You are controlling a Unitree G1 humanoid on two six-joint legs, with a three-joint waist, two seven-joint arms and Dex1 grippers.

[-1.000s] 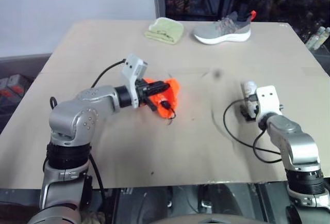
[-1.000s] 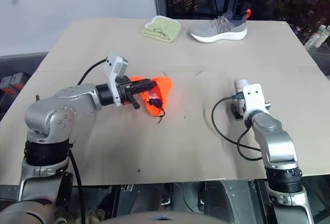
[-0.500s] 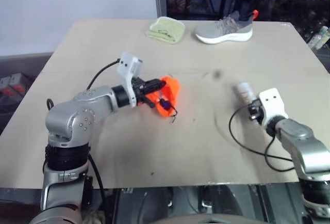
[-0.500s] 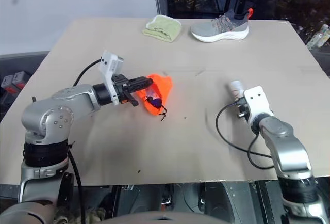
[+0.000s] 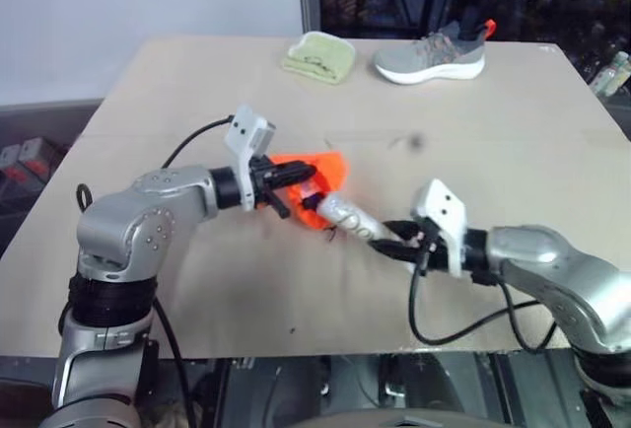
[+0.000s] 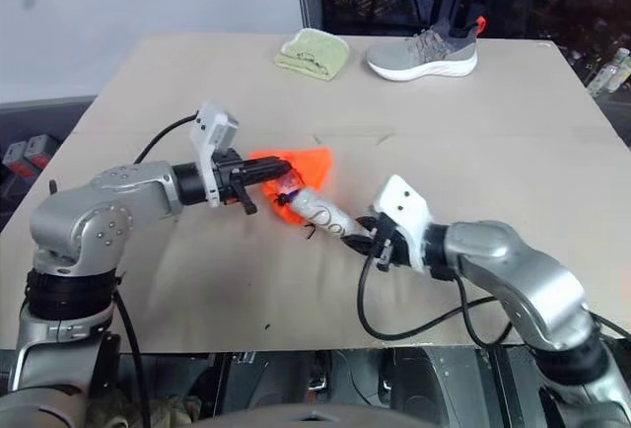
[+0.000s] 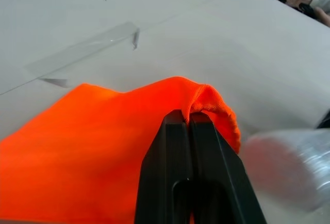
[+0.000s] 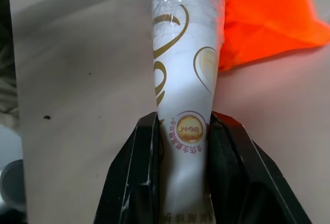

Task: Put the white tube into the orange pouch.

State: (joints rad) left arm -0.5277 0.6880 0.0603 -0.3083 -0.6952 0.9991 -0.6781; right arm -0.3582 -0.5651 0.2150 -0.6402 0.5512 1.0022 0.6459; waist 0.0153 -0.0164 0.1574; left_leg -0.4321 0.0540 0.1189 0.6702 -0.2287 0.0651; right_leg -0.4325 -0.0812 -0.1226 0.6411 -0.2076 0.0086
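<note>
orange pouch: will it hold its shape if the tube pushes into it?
Probably not. The orange pouch looks like soft fabric, bunching where the left gripper pinches it. It's likely light and may slide as the white tube pushes in.

Even bright light, blurred foreground

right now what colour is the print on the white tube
Gold swirls and a round gold emblem on the white tube, clearest in the right wrist view.
</note>
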